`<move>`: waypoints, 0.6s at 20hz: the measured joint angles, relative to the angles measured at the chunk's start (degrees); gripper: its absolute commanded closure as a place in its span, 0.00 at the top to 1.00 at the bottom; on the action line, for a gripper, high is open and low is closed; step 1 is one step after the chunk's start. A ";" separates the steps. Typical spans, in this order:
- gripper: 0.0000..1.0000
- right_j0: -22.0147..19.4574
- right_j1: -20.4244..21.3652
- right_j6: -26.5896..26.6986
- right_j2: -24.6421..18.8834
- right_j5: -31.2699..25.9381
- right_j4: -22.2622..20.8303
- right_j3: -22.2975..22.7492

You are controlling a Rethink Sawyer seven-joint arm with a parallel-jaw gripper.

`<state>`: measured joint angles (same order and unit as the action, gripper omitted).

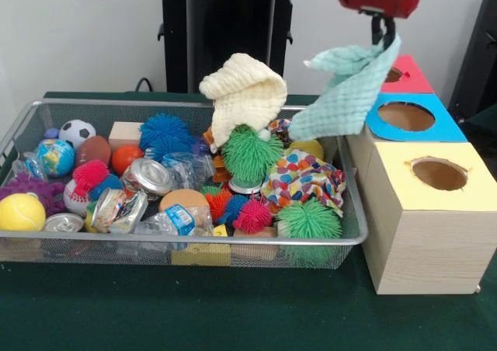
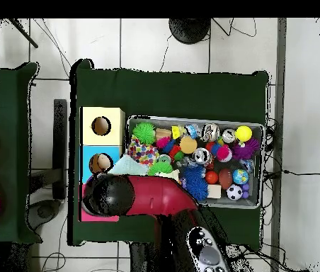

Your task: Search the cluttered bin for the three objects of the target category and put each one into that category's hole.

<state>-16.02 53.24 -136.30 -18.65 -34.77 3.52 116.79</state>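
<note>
Nearest us the bin (image 1: 46, 246) holds spiky balls, cans and a patterned cloth (image 1: 301, 178), and beyond them a cream cloth (image 1: 245, 91) drapes over a green spiky ball (image 1: 250, 153). Farther back, our gripper (image 1: 383, 33) has its jaws clamped on the mint cloth (image 1: 345, 95), which hangs over the bin's corner beside the blue hole (image 1: 405, 116). We judge the trailing cloth could snag the rim or miss the hole; the fingertips are buried in the fabric, and the red hole (image 1: 394, 74) is partly covered.
</note>
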 measured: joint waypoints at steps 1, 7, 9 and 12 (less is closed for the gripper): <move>0.00 0.98 0.89 0.00 0.26 -0.60 -0.52 -0.41; 0.00 7.91 7.68 0.00 2.59 -8.23 -6.40 -5.34; 0.00 10.03 10.16 -0.01 3.20 -11.84 -10.16 -7.78; 0.00 11.69 12.95 0.00 3.42 -15.79 -13.84 -10.49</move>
<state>-4.34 66.19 -136.30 -15.23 -50.56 -10.31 106.30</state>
